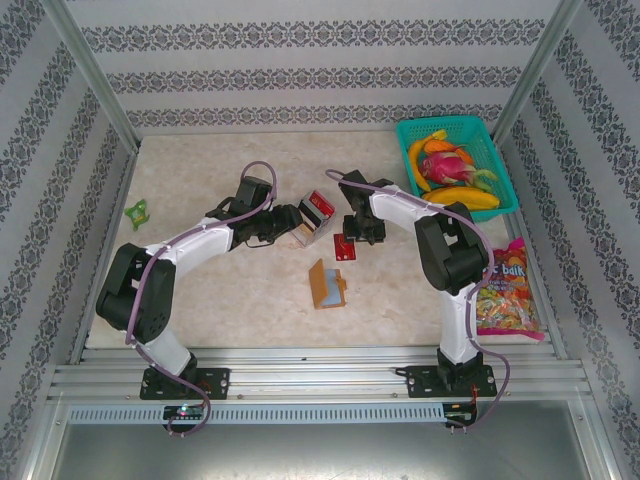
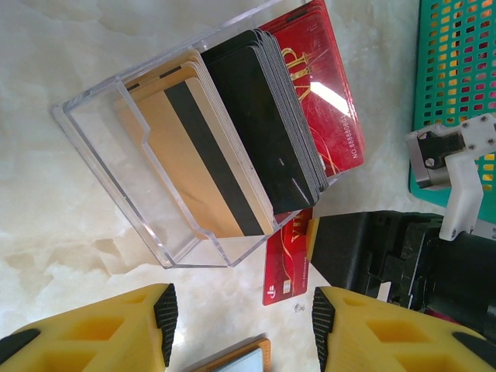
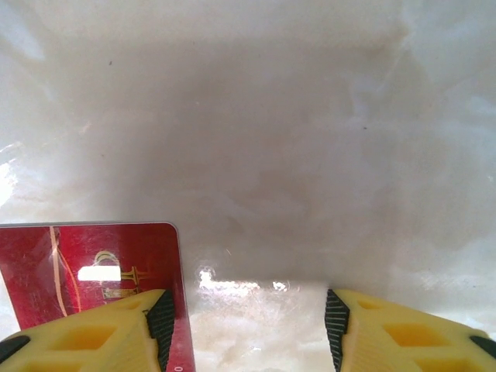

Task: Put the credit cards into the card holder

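Red card [image 3: 93, 271] lies flat on the desk [image 3: 310, 116], under one finger of your right hand [image 3: 248, 325], jaws apart, nothing btwn. Re-centre over it, tip an edge up, then pinch. Left hand [image 2: 244, 325] open too, by the clear box [image 2: 93, 132]. Card holder [image 1: 327, 285] sits nearer the bases.

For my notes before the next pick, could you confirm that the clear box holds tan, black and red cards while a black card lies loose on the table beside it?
Not quite: the loose card on the table is red, not black, as the left wrist view shows. The clear box does hold tan, black and red cards, with that card beside it.
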